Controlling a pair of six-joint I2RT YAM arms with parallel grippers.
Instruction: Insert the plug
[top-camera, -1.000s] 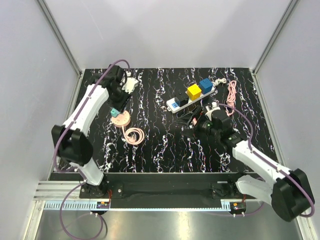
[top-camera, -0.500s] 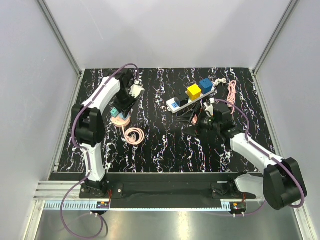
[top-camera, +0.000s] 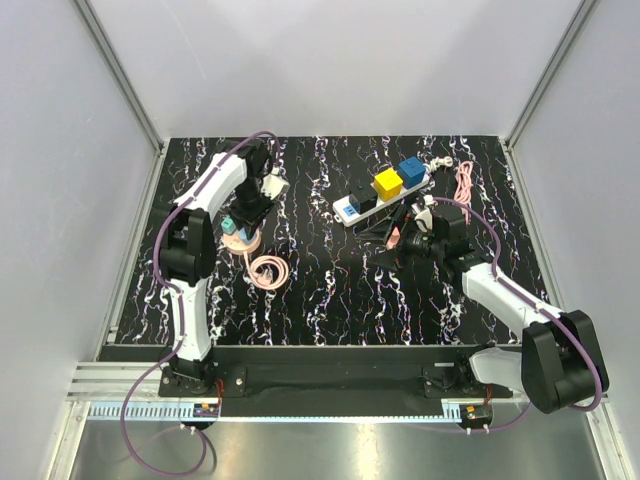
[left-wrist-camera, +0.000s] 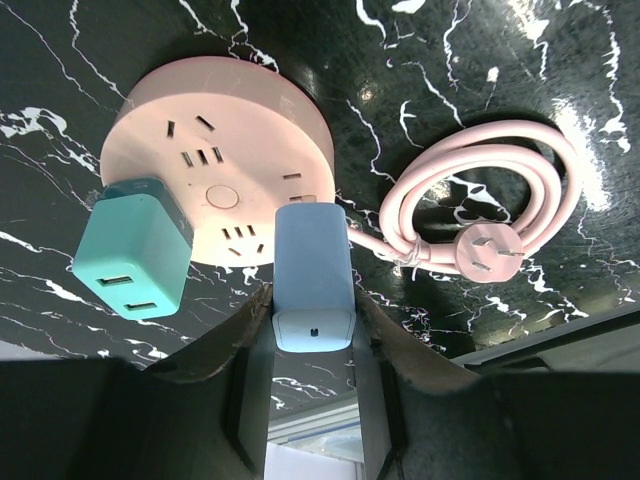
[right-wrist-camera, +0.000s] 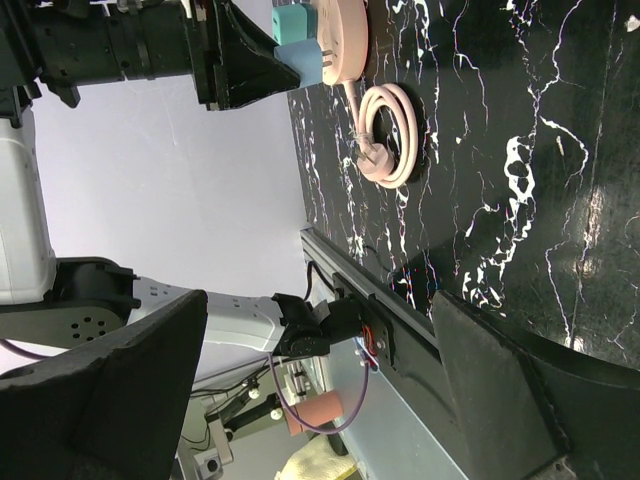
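Pale-blue boxy plug (left-wrist-camera: 313, 250), rounded corners, gripped by left hand (left-wrist-camera: 313, 302).

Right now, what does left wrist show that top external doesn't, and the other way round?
Only left wrist: the slot pattern on the round pink socket, the two ports on the teal adapter, and the left hand shut on the light-blue plug at the socket's edge.
Only top external: the white power strip carrying a yellow cube and a blue cube, the open right hand near it, a second pink cable at the back right.
Both: socket, teal adapter, coiled pink cable.
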